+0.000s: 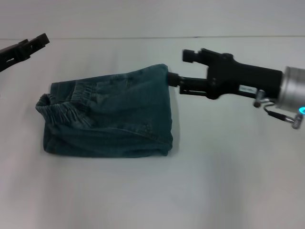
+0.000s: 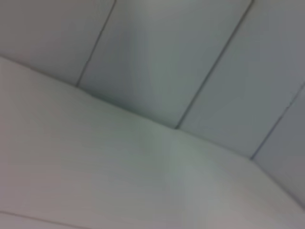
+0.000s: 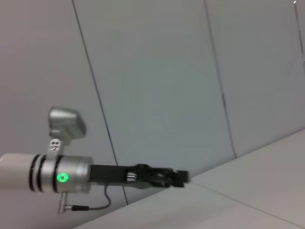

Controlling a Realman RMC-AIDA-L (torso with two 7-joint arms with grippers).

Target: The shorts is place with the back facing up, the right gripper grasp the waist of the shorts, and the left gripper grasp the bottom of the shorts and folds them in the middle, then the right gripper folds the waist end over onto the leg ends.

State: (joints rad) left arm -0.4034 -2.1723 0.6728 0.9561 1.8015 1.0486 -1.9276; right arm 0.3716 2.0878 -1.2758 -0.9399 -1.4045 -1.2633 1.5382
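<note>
1. While the shorts [image 1: 112, 114] lie folded into a chunky rectangle on the white table [image 1: 228, 181], the right gripper [image 1: 174, 79] reaches in from the right side with its tip right at the far right corner of the denim.
2. Honestly I can't tell whether that gripper is clamped on the corner or just touching it. The black tip meets the fabric edge and the contact point isn't clear enough to say.
3. That corner looks flat and rounded, and the rest of the shorts sits flat.
4. The waist end [image 1: 59, 112], with its ruffled elastic band, is on the left side of the bundle, bunched up and facing away from the right gripper.
5. The left gripper [image 1: 42, 41] is way off at the far left corner of the head view, up near the back edge of the table and well apart from the shorts. It also shows up in the right wrist view [image 3: 183, 177], sticking out from its silver wrist with the green light. Can't tell if it's open or closed either.
6. The left wrist view only gives bare table and the panelled wall [image 2: 190, 57] behind it, no shorts in sight.
</note>
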